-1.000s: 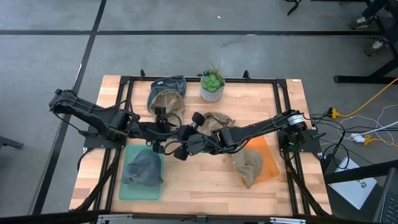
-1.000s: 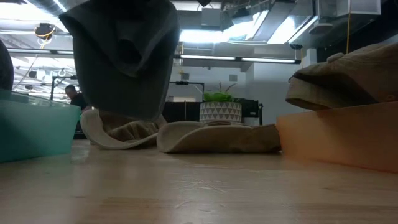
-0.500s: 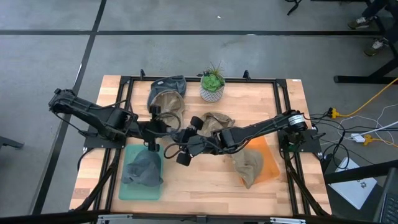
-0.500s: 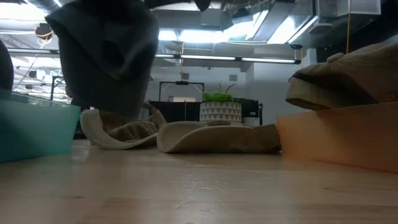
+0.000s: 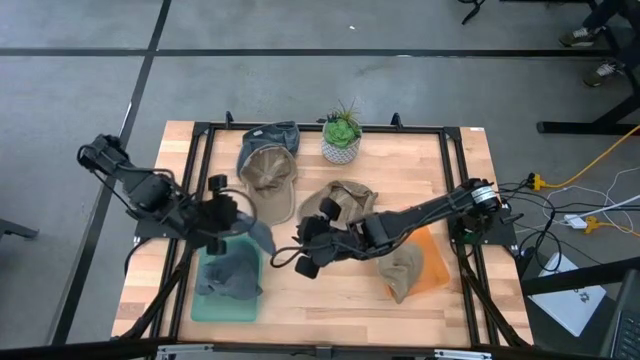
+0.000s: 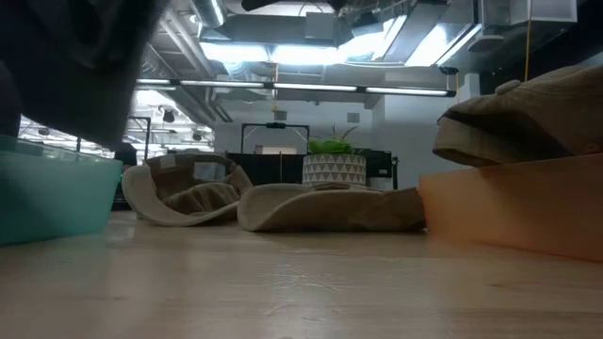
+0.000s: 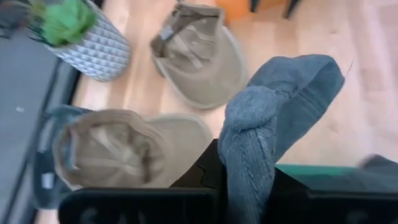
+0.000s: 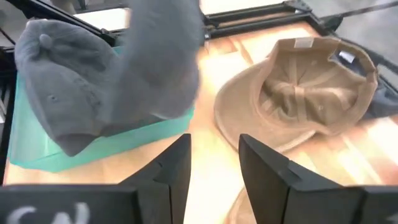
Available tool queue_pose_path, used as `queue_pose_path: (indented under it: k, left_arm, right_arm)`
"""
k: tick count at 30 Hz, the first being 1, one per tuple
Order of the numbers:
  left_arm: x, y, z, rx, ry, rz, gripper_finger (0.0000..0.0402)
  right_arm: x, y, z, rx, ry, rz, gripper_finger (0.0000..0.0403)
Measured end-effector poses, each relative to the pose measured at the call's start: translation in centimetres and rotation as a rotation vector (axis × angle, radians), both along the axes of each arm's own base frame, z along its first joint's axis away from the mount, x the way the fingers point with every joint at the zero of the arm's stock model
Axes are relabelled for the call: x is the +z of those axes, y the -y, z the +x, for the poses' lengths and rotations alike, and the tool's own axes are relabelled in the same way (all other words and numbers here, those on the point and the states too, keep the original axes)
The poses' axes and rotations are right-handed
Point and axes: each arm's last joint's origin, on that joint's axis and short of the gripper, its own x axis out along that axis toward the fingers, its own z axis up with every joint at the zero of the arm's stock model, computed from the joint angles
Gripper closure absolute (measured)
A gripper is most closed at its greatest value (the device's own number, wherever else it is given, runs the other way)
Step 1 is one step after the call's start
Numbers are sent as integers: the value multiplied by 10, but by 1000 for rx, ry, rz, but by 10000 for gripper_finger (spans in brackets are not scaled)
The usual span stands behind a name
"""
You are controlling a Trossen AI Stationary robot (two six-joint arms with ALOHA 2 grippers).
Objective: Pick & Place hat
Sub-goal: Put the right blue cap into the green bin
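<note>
left gripper (image 5: 232, 226) — clamps grey hat (image 5: 256, 235) (over teal tray (image 5: 222, 305)) | right gripper (image 8: 214, 163) — fingers apart

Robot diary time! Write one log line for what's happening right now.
left gripper: shut on grey hat, held above teal tray | right gripper: open, empty, mid-table | second grey hat: in tray | tan hat: on orange tray

High cam is straight overhead, I get the whole wooden table (image 5: 330, 290) and both arms. Low cam sits at tabletop height, looking level across the boards into the room; it shares the potted plant (image 6: 334, 167) and the orange tray (image 6: 513, 212) with overhead. Left wrist cam looks down close on the grey hat in its grip. Right wrist cam looks close past its own fingers (image 8: 264, 165) at the teal tray (image 8: 37, 149).
</note>
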Motion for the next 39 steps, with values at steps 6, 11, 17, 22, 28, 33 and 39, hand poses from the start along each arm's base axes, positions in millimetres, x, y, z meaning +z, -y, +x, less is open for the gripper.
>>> queue_pose_path:
  k: [6,11,17,22,28,33,39]
  left_arm:
    - [1,13,-17,-5,-24,-70,395]
    - [-6,23,-26,25,-33,-77,396]
    - [-31,33,-27,71,-23,0,395]
    - [-51,41,-29,65,-49,62,396]
    - [-64,56,-29,29,-59,128,391]
    - [-74,71,-31,-25,-110,156,390]
    - [-86,89,-37,-95,-177,182,390]
  right_arm:
    - [-3,-3,-3,-32,-16,42,270]
    - [-3,-5,-4,-35,-12,52,270]
    - [-2,-5,-5,-59,-1,44,270]
    - [-2,-4,-4,-60,-1,42,270]
    - [-3,-4,-5,-58,-5,39,270]
    - [-3,-4,-5,-59,-5,38,270]
    - [-3,-4,-5,-77,-3,20,270]
